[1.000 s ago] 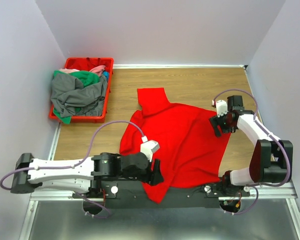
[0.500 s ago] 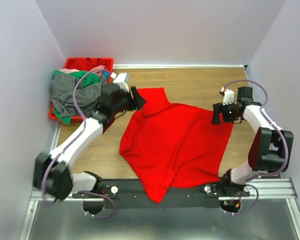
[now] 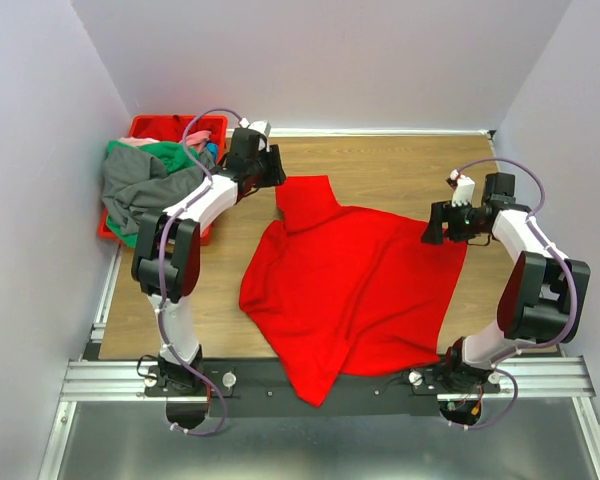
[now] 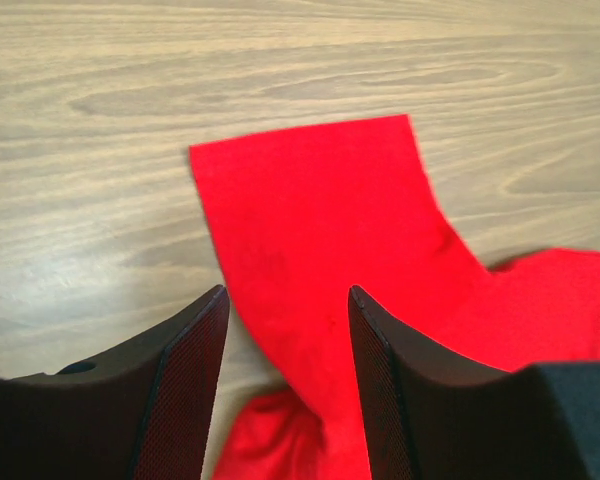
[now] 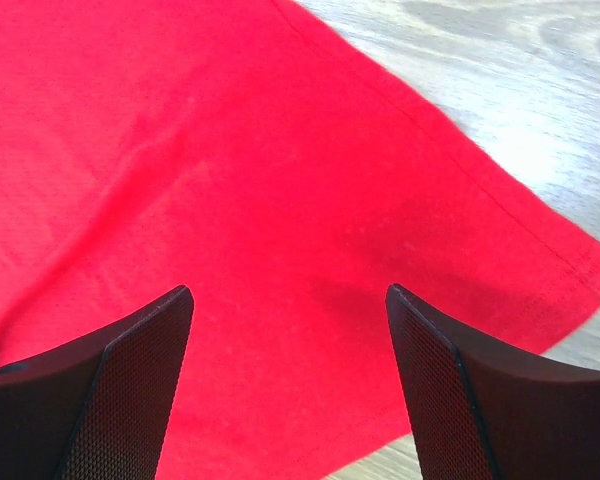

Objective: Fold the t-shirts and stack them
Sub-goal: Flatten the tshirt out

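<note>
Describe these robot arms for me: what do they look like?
The left arm and right arm have white shells with black joints. A lilac cable loops along each. The left gripper and right gripper each have two black fingers with a fine cross-hatched grip texture.

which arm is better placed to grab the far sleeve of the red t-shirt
Left. The left end effector hangs open over the sleeve, jaws either side of it. The right end effector is open at the opposite edge of the t-shirt.

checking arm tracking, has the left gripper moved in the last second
Yes. The left gripper swung away from the near rail to the far side, beside the red crate.
</note>
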Tool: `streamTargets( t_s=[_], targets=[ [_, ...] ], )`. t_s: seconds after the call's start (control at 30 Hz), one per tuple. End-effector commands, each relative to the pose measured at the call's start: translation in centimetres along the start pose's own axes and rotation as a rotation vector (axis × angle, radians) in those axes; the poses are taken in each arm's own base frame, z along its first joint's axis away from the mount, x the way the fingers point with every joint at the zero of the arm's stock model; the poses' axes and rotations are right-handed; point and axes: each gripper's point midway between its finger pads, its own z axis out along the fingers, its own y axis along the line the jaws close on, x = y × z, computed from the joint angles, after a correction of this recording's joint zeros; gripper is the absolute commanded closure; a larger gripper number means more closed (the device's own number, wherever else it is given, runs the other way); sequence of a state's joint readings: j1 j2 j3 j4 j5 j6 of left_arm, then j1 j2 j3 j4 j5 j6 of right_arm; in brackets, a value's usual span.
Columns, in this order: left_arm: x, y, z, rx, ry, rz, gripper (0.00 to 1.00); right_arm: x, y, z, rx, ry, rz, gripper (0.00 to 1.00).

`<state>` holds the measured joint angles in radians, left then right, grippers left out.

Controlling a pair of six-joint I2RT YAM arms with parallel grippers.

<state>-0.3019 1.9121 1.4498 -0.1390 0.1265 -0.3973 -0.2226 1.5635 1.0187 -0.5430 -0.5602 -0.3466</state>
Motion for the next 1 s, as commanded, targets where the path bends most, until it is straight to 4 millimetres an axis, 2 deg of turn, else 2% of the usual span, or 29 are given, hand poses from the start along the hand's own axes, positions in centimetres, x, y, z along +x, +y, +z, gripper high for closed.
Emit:
streamTargets(
  t_s=[0.0, 0.13, 0.6, 0.63, 0.67, 0.73, 0.97],
  targets=[
    [-0.6, 1.6, 0.6, -0.057, 0.010, 0.097, 0.40, -0.2, 0.8, 0.1, -0.049, -0.025, 0.003, 0.15],
    [-0.5, 2.7, 1.8, -0.073, 0.037, 0.112, 0.40, 0.0, 1.0, 0.2, -0.061, -0.025, 0.012, 0.15],
    [0.8, 3.9, 5.8, -0.093, 0.139, 0.137, 0.44, -0.1, 1.6, 0.1, -0.091, -0.033, 0.018, 0.15],
    [1.6, 4.4, 6.3, -0.102, 0.166, 0.137, 0.44, -0.1, 1.6, 0.1, -0.089, -0.035, 0.016, 0.15],
    [1.0, 4.4, 6.5, -0.105, 0.156, 0.139, 0.44, 0.0, 1.5, 0.1, -0.087, -0.031, 0.018, 0.15],
    [1.5, 4.6, 7.3, -0.108, 0.182, 0.140, 0.45, 0.0, 1.5, 0.0, -0.083, -0.034, 0.016, 0.15],
    [2.2, 5.7, 8.6, -0.151, 0.210, 0.130, 0.49, 0.0, 1.5, 0.1, -0.087, -0.034, 0.017, 0.15]
  ],
)
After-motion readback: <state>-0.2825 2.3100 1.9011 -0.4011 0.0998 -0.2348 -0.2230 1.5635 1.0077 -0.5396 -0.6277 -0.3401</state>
